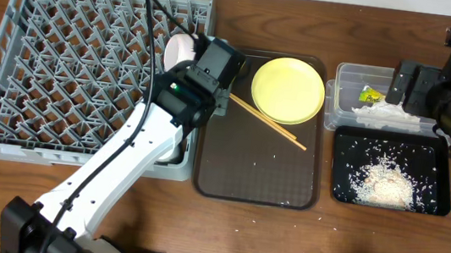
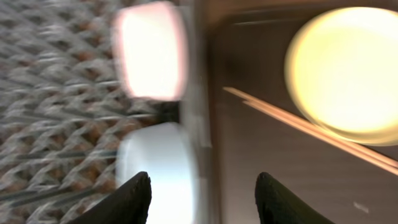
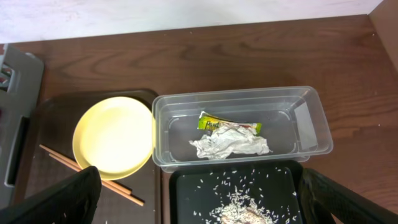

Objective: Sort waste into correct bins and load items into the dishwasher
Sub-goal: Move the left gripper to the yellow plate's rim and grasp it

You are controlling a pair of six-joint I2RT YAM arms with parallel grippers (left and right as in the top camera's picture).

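The clear tub (image 3: pixel 298 124) stands at the far right of the table. It contains the yellow-green wrapper (image 3: pixel 214 122) and, touching it on the near side, the crumpled white paper (image 3: pixel 230 145). The black tray (image 1: pixel 433 171) sits directly against the tub's near side. It holds a pile of white rice (image 1: pixel 388 183) with loose grains scattered around it.

The brown serving tray (image 1: pixel 254 177) lies in the centre. The yellow plate (image 1: pixel 288 89) rests at its far right corner, and the two chopsticks (image 1: pixel 269 121) lie diagonally just beside the plate's near-left edge. A few grains lie on the tray floor.

The grey dish rack (image 1: pixel 62 65) occupies the left. The white cup (image 2: pixel 149 50) and the white bowl (image 2: pixel 158 165) sit inside it along its right edge; both are blurred in the left wrist view.

The left gripper (image 2: pixel 202 199) hovers over the rack's right edge, fingers partly open and holding nothing. The right gripper (image 3: pixel 202 199) hangs over the black tray and tub, fingers wide apart and touching nothing.
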